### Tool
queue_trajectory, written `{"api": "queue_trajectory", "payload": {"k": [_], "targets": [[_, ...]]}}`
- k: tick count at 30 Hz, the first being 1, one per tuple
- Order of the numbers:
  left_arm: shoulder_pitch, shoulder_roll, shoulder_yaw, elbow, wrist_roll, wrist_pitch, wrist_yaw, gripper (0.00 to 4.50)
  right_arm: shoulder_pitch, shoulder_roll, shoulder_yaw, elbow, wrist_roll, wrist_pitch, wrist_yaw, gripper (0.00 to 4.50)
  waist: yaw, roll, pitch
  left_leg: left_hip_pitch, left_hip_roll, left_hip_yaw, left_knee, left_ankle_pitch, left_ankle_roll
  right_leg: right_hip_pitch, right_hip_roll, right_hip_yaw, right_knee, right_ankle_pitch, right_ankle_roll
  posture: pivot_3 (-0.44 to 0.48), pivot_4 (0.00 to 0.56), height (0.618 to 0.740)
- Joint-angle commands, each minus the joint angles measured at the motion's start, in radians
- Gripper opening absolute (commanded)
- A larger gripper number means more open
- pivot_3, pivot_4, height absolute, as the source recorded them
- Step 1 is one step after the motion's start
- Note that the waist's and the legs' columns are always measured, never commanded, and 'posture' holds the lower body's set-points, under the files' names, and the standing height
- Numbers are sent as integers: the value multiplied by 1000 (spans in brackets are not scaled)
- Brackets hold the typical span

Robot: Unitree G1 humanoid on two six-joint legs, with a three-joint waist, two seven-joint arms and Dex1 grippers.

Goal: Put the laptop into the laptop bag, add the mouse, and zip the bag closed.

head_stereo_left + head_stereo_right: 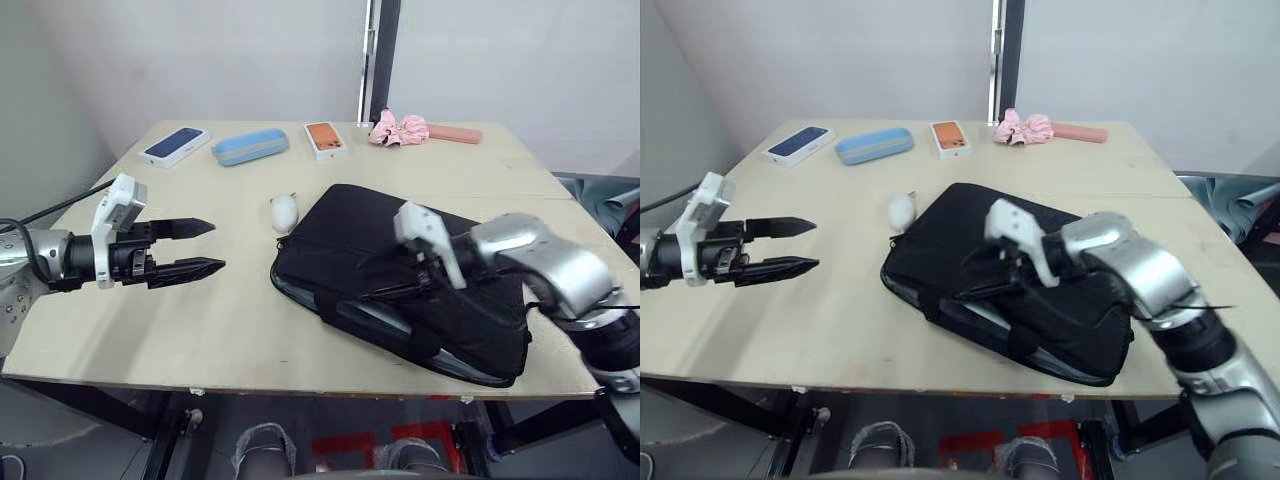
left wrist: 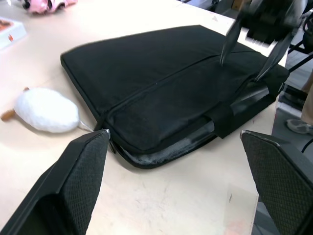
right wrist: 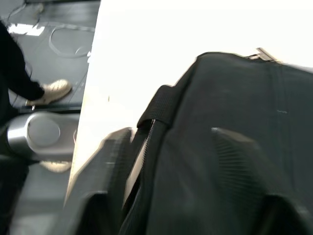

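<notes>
One laptop bag [image 1: 400, 275] | right end effector [image 1: 392, 283] spread on it | left end effector [image 1: 200, 247] wide

Plain white walls [image 1: 220, 60] behind, with a dark vertical post [image 1: 384, 55] in the corner. Light plywood surface [image 1: 200, 310] on dark legs, grey floor [image 3: 49, 54] underneath.

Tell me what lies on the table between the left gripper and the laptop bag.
Nothing: in the left eye view, only bare wooden table separates the open left gripper from the laptop bag. The fluffy white oval thing sits farther back, off that line.
</notes>
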Motion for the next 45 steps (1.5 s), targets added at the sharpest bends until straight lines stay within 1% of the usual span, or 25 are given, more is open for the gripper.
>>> {"api": "queue_trajectory", "payload": {"k": [1,3,5,7,8,10,12,15,17,19,21,25,29,31,33,36,37,38,39,42,43,44,45], "targets": [[-57,5,-25,57,-5,45,14,4500,58,-103,-256,-52,197,164,19,4363,6,0,0,0,0,0,0,0,0,0,0,0,0,0,0,0,150,740],[-90,7,-41,101,-8,80,20,4500,92,-141,-381,-43,292,234,10,4441,5,0,0,1,0,0,0,0,0,0,0,0,0,0,0,0,150,740],[-139,4,-60,164,-25,142,20,4500,149,-191,-539,-34,368,304,3,4441,6,0,0,1,0,0,0,0,0,0,0,1,1,0,0,0,150,740],[-248,-29,-128,292,-30,232,-4,4500,282,-254,-769,-13,356,362,15,4441,15,0,0,1,0,1,0,0,0,0,0,1,1,0,0,0,150,740],[-287,-44,-154,336,-26,257,-15,4500,331,-270,-841,-9,352,374,13,4441,25,0,-1,1,0,1,0,0,0,0,0,1,1,0,0,0,150,740],[-367,-84,-238,444,24,279,-42,4500,428,-281,-961,-20,339,376,11,4441,31,-1,-1,2,-1,2,0,0,1,0,-1,2,0,0,0,0,150,740],[-465,-148,-336,606,116,274,-42,4500,478,-271,-1055,-22,360,398,-7,4441,38,0,-2,2,-1,3,0,0,1,0,-1,2,0,0,0,0,150,740],[-620,-256,-388,858,186,296,-36,4500,553,-257,-1136,-66,401,429,-18,4441,43,0,-2,3,-1,4,1,0,1,1,-1,3,1,0,0,0,150,740],[-702,-332,-415,1005,239,274,-41,4500,609,-243,-1199,-95,442,464,-20,4441,47,0,-2,3,-1,4,1,0,1,1,-1,4,1,0,0,0,150,740],[-748,-382,-446,1093,293,239,-73,4500,670,-223,-1262,-108,465,493,-32,4441,52,0,-2,2,-1,3,1,0,1,0,-1,3,-1,0,0,0,150,740],[-782,-430,-459,1177,340,203,-77,4500,756,-185,-1321,-130,477,502,-34,4441,56,-1,-2,0,-1,3,0,-1,2,0,-1,2,-3,0,0,0,150,740],[-814,-501,-475,1277,412,165,-130,4500,898,-122,-1404,-149,485,478,-42,4441,57,-1,-2,-2,-1,3,-2,-1,3,0,-1,0,-8,0,0,0,150,740],[-809,-525,-536,1309,503,127,-224,4500,978,-113,-1443,-158,501,453,-49,4441,58,-1,-2,-1,-1,3,-3,-1,3,1,-2,0,-10,0,1,0,150,740],[-820,-536,-517,1337,516,119,-227,4500,1014,-107,-1457,-162,512,442,-51,4441,58,-1,-2,0,-2,3,-4,-1,3,2,-3,1,-10,0,1,0,150,740],[-829,-550,-498,1355,526,108,-222,3951,1051,-93,-1454,-165,522,429,-52,4500,59,-1,-2,2,-2,3,-4,-1,3,4,-3,0,-10,0,1,0,150,740],[-846,-570,-466,1367,525,113,-230,2918,1109,-69,-1437,-153,527,411,-48,4500,59,-1,-1,2,-4,2,-6,-2,4,5,-5,-1,-13,0,2,0,150,740],[-857,-581,-444,1370,514,119,-220,2543,1135,-50,-1409,-130,515,403,-46,4500,59,-1,-1,1,-5,1,-6,-2,4,6,-6,-1,-14,0,2,0,150,740],[-868,-591,-422,1376,504,129,-206,2205,1153,-36,-1368,-95,493,393,-55,4500,59,-1,-1,1,-7,1,-7,-2,5,6,-8,-1,-15,0,2,0,150,740],[-873,-597,-418,1372,506,132,-218,1842,1154,-22,-1328,-57,488,387,-64,4500,60,-2,-1,0,-8,1,-8,-2,6,7,-9,-2,-16,0,2,0,150,740],[-871,-596,-433,1359,535,135,-251,802,1117,-20,-1208,50,469,372,-94,4500,56,-2,0,-2,-12,-2,-7,-2,8,9,-12,-6,-20,1,1,0,150,740],[-868,-592,-437,1356,546,132,-253,394,1101,-22,-1154,85,447,351,-99,4500,55,-1,0,-2,-13,-2,-8,-2,9,9,-14,-6,-20,1,1,0,150,740],[-865,-589,-439,1355,554,130,-257,107,1088,-24,-1101,118,426,331,-98,4500,55,-1,0,-2,-13,-2,-8,-2,9,9,-14,-6,-20,1,1,0,150,740],[-862,-584,-441,1353,561,129,-261,50,1070,-26,-1054,157,410,317,-98,4500,54,-1,0,-2,-13,-3,-8,-2,9,10,-14,-7,-21,1,1,0,150,740]]}}
